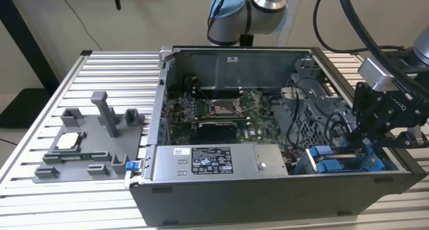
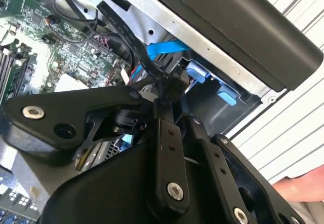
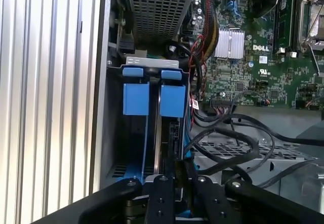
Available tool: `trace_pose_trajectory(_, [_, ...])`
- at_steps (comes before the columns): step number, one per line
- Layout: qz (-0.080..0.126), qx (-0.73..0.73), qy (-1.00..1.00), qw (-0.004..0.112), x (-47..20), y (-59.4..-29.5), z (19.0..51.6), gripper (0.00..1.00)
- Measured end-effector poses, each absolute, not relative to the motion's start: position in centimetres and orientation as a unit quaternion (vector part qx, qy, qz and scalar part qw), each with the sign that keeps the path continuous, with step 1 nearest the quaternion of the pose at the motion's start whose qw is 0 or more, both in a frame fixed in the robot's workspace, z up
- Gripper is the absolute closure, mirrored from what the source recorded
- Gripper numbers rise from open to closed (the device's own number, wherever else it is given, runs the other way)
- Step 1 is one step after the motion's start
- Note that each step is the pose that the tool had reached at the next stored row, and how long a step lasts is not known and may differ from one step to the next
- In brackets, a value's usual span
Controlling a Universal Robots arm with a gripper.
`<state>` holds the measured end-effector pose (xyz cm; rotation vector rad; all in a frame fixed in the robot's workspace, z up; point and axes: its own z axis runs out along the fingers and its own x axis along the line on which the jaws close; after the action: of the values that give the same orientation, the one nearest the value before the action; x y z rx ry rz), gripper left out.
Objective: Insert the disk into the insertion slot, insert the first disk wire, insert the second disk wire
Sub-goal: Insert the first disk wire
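An open computer case [image 1: 268,200] lies on its side. At its corner on the exterior view's right is the slot [image 3: 115,148], a grey sheet-metal cage with punched walls. The disk [image 3: 172,101] stands on edge inside it in a bright blue plastic frame, and a second blue frame sits just beside it.

The black tool [image 2: 170,95] reaches down into this corner. Its fingers are pressed together on the plug end of a flat black wire [image 2: 126,36], right at the disk's edge.

A boxy silver power unit [image 1: 214,162] with a white label fills the case's near side. A green circuit board [image 1: 214,109] covers the floor, with loose black cables looped above it.

The case rests on a counter [image 1: 100,59] of ribbed aluminium slats. A grey moulded stand [image 1: 87,139] is right beside the case on the exterior view's left, and a plain beige wall is behind.
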<state>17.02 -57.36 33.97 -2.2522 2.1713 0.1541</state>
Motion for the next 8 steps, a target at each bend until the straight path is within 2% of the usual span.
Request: trace_pose_trajectory(8, [0.050, -0.704, 0.708, 0.006, 17.07, -57.36, 33.75, 1.00])
